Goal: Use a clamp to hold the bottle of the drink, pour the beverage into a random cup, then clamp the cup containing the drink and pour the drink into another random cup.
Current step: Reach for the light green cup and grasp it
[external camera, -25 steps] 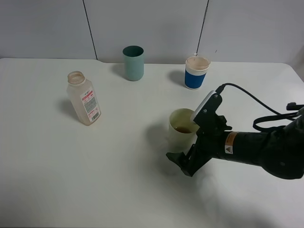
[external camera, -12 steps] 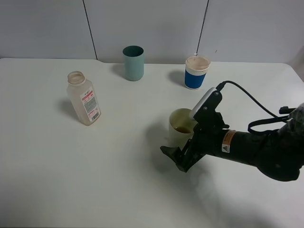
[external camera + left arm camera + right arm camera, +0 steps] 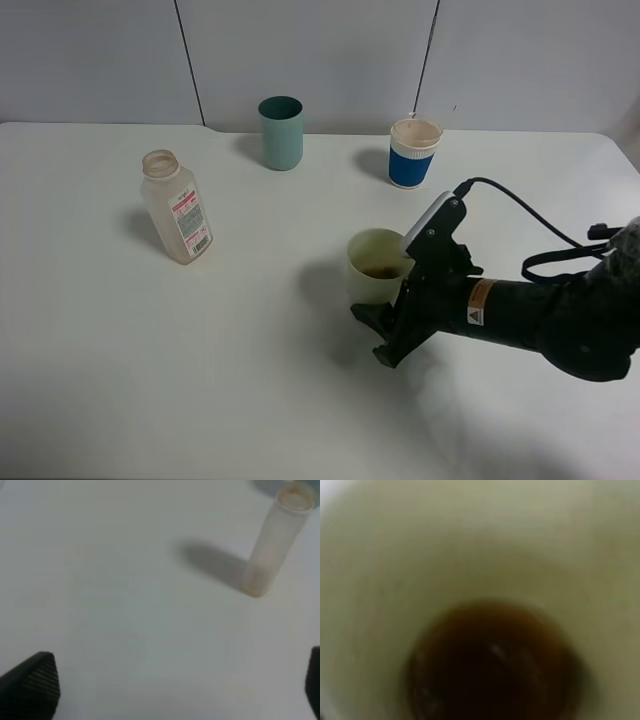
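- From the high camera, the white bench carries four vessels. An uncapped clear plastic bottle with a red-and-white label stands on the left. A tall teal cup and a blue-and-white paper cup stand at the back. A pale green plastic cup stands near the middle.
- This view alone shows the right arm. Its right claw sits low at the near foot of the pale green cup with its two dark fingers spread. The cup is not between them. I cannot tell whether the farther finger touches the cup's base.
- The left wrist camera is the only one showing the left claw. Its ribbed tips sit at opposite edges of the picture, wide apart and pinching nothing. Well beyond them the bottle stands upright, casting a shadow on the bench.
- The right wrist camera looks straight down into the pale green cup, which fills the blurred picture. It shows a pool of dark brown drink at the bottom, which the high camera shows only as a dark sliver. No fingers appear here.
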Tool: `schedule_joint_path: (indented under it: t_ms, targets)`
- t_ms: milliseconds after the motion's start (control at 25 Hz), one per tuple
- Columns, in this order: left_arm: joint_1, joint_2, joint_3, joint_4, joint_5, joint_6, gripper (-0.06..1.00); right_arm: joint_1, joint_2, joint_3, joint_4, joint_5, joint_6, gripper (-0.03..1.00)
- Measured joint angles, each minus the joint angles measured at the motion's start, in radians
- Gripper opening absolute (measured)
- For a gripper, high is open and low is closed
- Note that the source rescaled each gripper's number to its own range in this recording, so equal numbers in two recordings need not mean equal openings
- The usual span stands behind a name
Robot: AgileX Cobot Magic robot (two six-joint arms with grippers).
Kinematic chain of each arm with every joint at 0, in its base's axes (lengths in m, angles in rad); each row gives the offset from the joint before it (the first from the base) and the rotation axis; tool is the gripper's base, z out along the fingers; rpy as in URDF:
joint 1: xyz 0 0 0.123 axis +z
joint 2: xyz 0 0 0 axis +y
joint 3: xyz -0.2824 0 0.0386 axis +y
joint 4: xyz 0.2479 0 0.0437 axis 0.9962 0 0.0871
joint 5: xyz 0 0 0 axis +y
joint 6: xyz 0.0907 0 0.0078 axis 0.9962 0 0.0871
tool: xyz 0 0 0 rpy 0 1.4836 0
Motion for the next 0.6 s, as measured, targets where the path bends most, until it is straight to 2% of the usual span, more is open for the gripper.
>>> schedule_joint_path:
  t_ms: [440, 600]
  targets:
    - [0.000, 0.000, 0.000, 0.000, 0.000, 0.000, 1.00, 0.000, -0.005, 0.000, 0.001, 0.004, 0.049, 0.00]
    - [0.000, 0.000, 0.000, 0.000, 0.000, 0.000, 1.00, 0.000, -0.057, 0.000, 0.020, 0.086, 0.066, 0.00]
